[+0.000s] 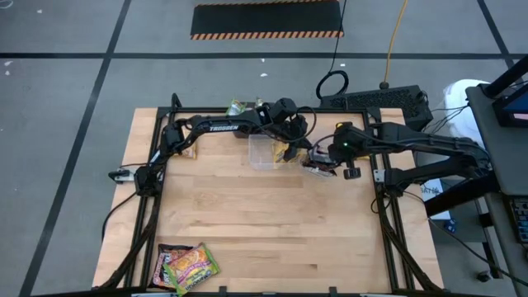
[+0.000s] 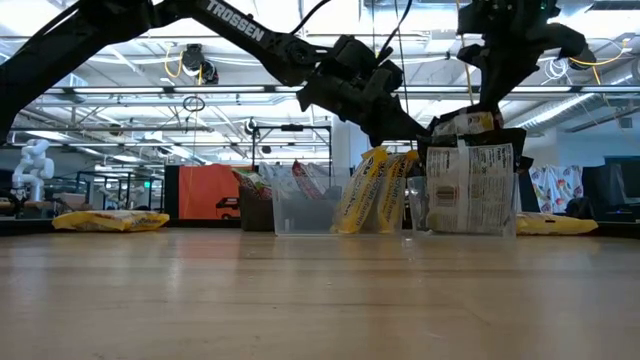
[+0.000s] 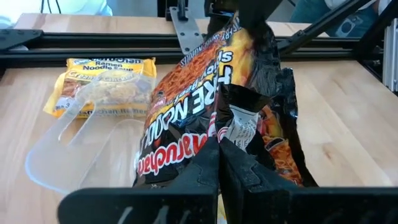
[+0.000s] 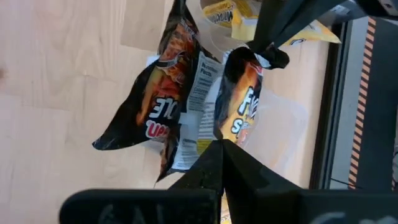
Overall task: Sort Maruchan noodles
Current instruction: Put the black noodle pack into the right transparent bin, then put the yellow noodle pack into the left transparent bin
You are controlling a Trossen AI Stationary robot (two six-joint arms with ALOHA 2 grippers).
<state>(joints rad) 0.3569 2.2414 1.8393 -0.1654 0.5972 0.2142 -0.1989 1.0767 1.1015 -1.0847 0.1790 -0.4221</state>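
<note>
Black noodle packets (image 3: 205,118) sit pinched in both your tools, left tool (image 3: 219,146) and right tool (image 4: 222,146), beside the clear tub (image 1: 264,153) near the counter's (image 1: 264,231) far edge.

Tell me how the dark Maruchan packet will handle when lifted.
Likely floppy: the dark packet creases and folds where the left hand pinches it. Probably light, since a pinch at one edge seems to carry it. Its glossy wrapper may slip.
</note>
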